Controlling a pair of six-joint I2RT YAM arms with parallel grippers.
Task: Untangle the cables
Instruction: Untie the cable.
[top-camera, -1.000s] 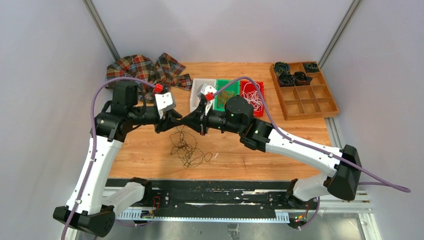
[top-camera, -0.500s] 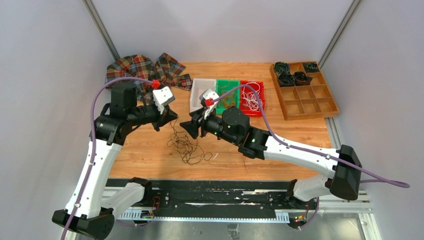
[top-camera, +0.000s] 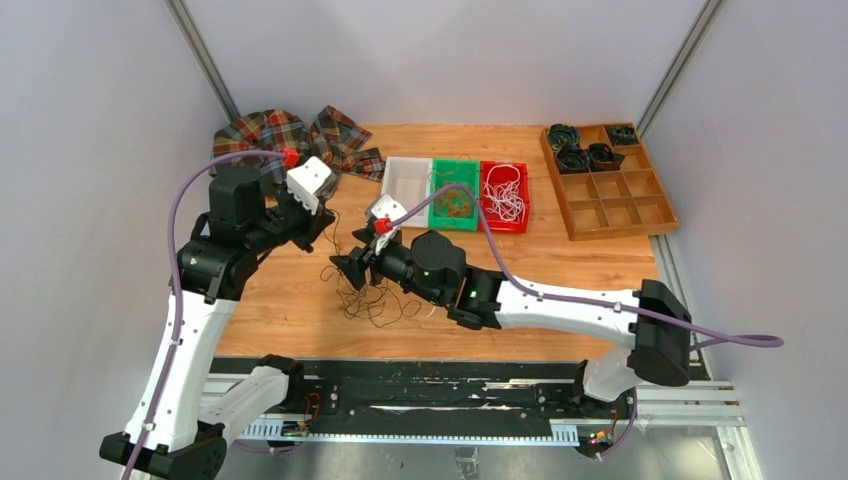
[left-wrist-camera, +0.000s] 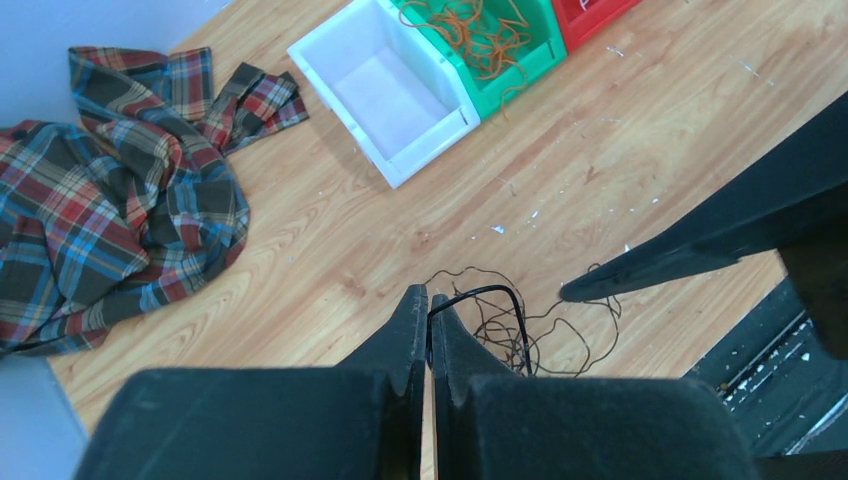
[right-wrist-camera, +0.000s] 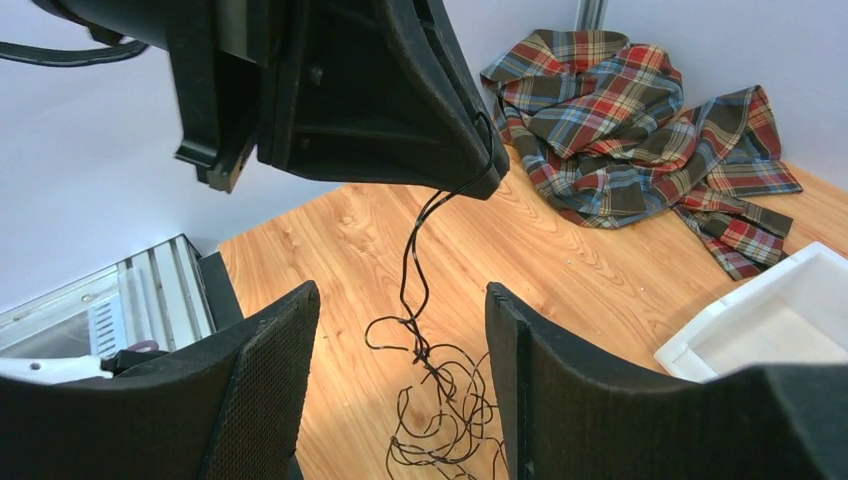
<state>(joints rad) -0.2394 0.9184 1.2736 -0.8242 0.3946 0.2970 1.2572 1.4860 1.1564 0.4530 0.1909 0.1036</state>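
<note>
Black cables (right-wrist-camera: 440, 405): one strand pinched between the pressed-together jaws of left gripper (left-wrist-camera: 428, 296), held high so the tangle hangs below them and loosens. Jaws of right gripper (right-wrist-camera: 400, 290) spread, tangle just beneath, probably to catch another strand.

Bright, even light, only soft faint shadows on the wooden table (top-camera: 580, 258), every view sharp.

Top cam: cable tangle (top-camera: 380, 305) part-hidden by right gripper (top-camera: 340, 268); L-wrist cam: red bin (left-wrist-camera: 590, 15) cropped.
</note>
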